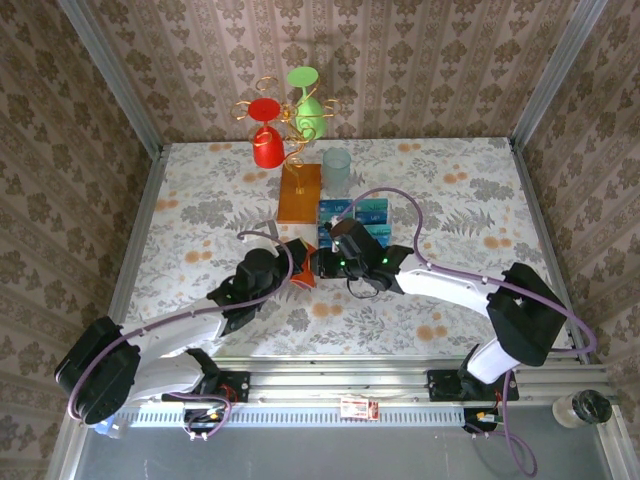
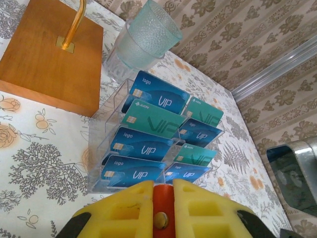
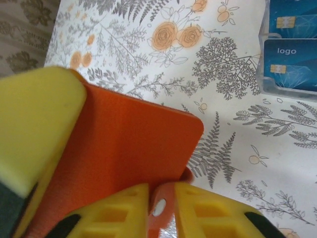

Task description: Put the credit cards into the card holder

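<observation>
- Yellow pads [image 2: 198, 203] of my left gripper [image 2: 162, 188] are pressed together on a thin edge of the card holder [image 3: 129, 148], with its snap [image 2: 160, 219] sitting right between them.
- My right gripper [image 3: 161, 191] pinches the tab on another edge, so both tools grip the same small wallet, about mid-table and nearer the near edge of the table [image 1: 200, 200].
- Both bites look shallow to me. If I pull the two edges apart unevenly, one edge could slide out and the holder would flop shut or drop.
- Squeezing over the snap might also pop it or twist the flap.
- All the credit cards [image 2: 148, 126] I can see sit in the clear rack [image 2: 96, 148] just beyond, toward the far edge. With both grippers occupied, one has to let go before any card moves, and I judge the holder may not stay open then.
- That rack looks light, so a careless reach could shove it into the wooden base [image 2: 44, 59] or the glass [image 2: 146, 37] close behind it.
</observation>
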`<action>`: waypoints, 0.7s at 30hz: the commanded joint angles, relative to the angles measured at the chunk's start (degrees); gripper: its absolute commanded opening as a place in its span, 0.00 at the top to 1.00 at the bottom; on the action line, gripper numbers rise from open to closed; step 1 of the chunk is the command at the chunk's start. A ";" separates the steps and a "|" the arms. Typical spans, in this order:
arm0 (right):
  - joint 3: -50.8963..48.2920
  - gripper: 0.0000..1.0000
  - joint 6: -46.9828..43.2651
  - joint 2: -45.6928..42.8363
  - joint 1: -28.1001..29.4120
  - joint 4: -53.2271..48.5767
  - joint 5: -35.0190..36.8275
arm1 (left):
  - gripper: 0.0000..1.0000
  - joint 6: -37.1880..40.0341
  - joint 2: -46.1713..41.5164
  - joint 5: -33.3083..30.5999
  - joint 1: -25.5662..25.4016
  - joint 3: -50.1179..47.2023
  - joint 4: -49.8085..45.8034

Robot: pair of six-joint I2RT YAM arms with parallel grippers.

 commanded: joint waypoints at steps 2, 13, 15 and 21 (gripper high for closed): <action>-4.81 1.00 0.63 -1.47 -0.20 -2.51 2.99 | 1.00 0.09 -2.01 -1.47 -0.45 1.74 3.59; -12.71 1.00 1.03 -4.79 -1.12 -2.35 4.56 | 1.00 1.32 -2.01 -1.01 -0.47 3.23 2.60; -12.08 1.00 1.15 -6.36 -1.33 -3.16 4.68 | 1.00 1.38 -1.70 -0.86 -0.55 3.24 2.74; -6.05 0.79 -0.38 -11.16 -1.24 -7.89 4.44 | 1.00 1.19 -1.16 -0.88 -0.56 2.73 3.38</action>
